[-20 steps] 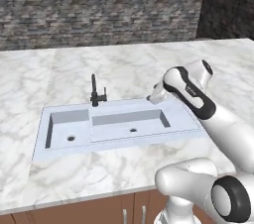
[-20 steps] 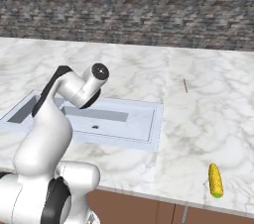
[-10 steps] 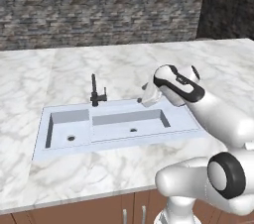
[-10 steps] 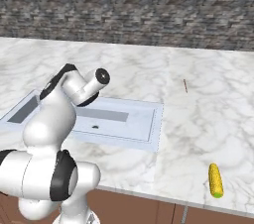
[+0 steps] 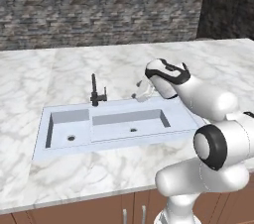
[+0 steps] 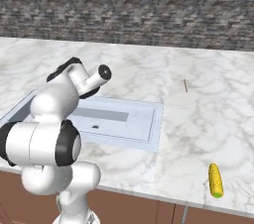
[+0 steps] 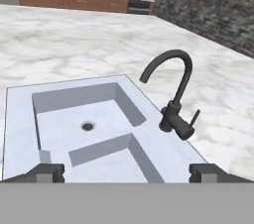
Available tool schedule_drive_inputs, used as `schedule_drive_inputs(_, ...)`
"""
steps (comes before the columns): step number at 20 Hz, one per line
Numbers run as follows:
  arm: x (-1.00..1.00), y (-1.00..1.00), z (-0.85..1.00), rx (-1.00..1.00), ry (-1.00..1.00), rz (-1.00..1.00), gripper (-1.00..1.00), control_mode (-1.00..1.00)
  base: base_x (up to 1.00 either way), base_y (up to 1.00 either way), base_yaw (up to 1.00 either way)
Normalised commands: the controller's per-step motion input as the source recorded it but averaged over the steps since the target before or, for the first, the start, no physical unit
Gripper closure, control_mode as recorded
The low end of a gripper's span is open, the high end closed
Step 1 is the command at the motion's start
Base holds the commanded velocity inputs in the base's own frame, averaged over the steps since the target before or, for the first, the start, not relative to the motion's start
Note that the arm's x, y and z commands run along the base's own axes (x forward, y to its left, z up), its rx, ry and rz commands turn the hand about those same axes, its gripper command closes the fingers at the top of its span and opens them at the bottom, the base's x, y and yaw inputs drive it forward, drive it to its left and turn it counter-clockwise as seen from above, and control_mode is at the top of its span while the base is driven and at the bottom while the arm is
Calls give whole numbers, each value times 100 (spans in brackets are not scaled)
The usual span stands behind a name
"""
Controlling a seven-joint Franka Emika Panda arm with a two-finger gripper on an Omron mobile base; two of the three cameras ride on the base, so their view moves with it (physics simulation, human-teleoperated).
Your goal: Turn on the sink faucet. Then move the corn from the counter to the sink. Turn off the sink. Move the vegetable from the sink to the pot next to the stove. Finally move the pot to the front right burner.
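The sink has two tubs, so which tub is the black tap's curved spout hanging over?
The small tub. In the hand view the tap stands on the sink rim and its spout bends over that one. The wide tub is the other one, past the divider.

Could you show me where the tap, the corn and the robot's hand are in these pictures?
the sink faucet [image 7: 174,104], hand view, on its upright stem above the base.
the corn [image 6: 215,180], right base view, middle of the cob on the counter.
the hand [image 5: 139,92], left base view, at its tip above the sink's back edge.
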Motion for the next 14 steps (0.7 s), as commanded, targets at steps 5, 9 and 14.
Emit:
schedule_drive_inputs(5, 52, 14, -17, 4, -2, 0, -100, -100, 0, 0, 0)
schedule_drive_inputs(9, 38, 16, -27, 6, -2, 3, -100, -100, 0, 0, 0)
schedule_drive_inputs(14, 31, 26, -28, 6, -2, 9, -100, -100, 0, 0, 0)
